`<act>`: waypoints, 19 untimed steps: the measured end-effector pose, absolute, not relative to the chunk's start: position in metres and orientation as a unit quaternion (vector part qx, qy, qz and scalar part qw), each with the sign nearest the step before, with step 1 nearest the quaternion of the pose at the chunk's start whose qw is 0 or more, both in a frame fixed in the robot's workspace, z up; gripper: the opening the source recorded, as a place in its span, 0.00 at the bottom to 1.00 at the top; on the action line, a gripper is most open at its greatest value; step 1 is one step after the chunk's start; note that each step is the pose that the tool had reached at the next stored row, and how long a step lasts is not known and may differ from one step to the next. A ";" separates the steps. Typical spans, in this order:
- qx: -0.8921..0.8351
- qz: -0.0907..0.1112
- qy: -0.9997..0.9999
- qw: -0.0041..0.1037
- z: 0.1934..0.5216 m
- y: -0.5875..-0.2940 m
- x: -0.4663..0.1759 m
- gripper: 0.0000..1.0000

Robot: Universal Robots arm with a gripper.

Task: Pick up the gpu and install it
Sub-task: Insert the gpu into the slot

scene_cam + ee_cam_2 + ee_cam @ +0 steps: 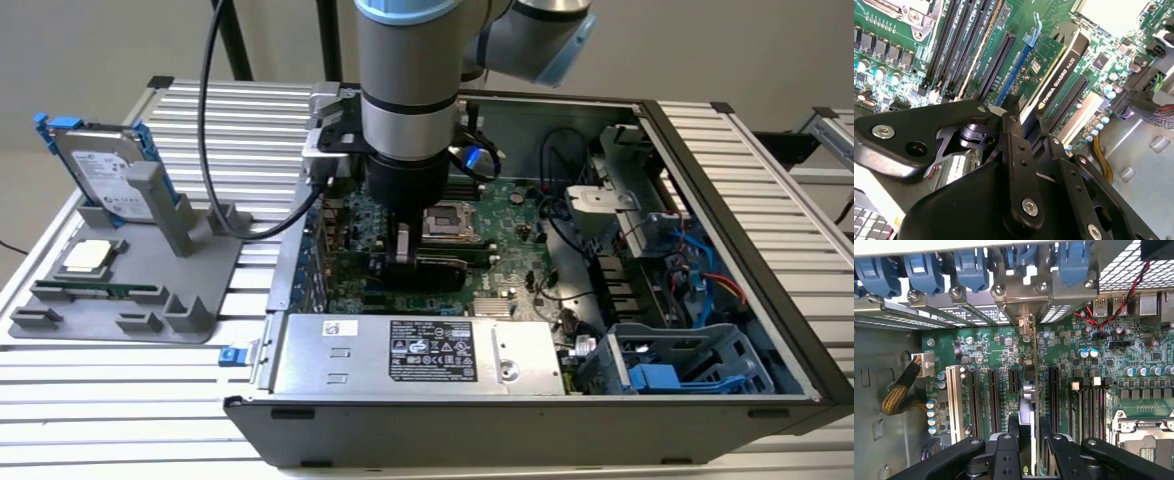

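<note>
I see my gripper (403,262) down inside the open computer case (747,300), closed on the gpu (1051,75), which stands edge-on among the motherboard's black expansion slots (993,400). On the exterior view's right, tangled cables (667,245) and a blue drive cage (687,365) crowd the case. The power supply (414,352) blocks the near side, leaving open room above the processor socket (450,216).

The gpu (1051,70) stands on edge in the open computer case (747,300), with the parts stand (127,290) beside the case at the exterior view's left.
</note>
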State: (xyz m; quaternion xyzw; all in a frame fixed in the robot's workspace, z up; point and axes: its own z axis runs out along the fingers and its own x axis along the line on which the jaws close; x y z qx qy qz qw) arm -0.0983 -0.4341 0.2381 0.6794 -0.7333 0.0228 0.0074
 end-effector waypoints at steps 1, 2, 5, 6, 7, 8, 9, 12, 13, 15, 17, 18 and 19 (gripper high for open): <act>0.679 0.023 -0.733 0.007 0.238 -0.434 -0.098 0.00; 0.680 0.023 -0.733 0.007 0.238 -0.434 -0.098 0.00; 0.680 0.023 -0.733 0.007 0.238 -0.434 -0.098 0.00; 0.680 0.023 -0.733 0.007 0.238 -0.434 -0.098 0.00; 0.680 0.023 -0.733 0.007 0.238 -0.434 -0.098 0.00; 0.680 0.023 -0.733 0.007 0.238 -0.434 -0.098 0.00; 0.680 0.023 -0.733 0.007 0.238 -0.434 -0.098 0.00; 0.680 0.023 -0.733 0.007 0.237 -0.434 -0.098 0.00; 0.680 0.023 -0.733 0.007 0.238 -0.434 -0.098 1.00; 0.680 0.023 -0.733 0.007 0.238 -0.434 -0.098 1.00; 0.680 0.023 -0.733 0.007 0.238 -0.434 -0.098 1.00; 0.680 0.023 -0.733 0.007 0.238 -0.434 -0.098 1.00; 0.680 0.023 -0.733 0.007 0.238 -0.434 -0.098 1.00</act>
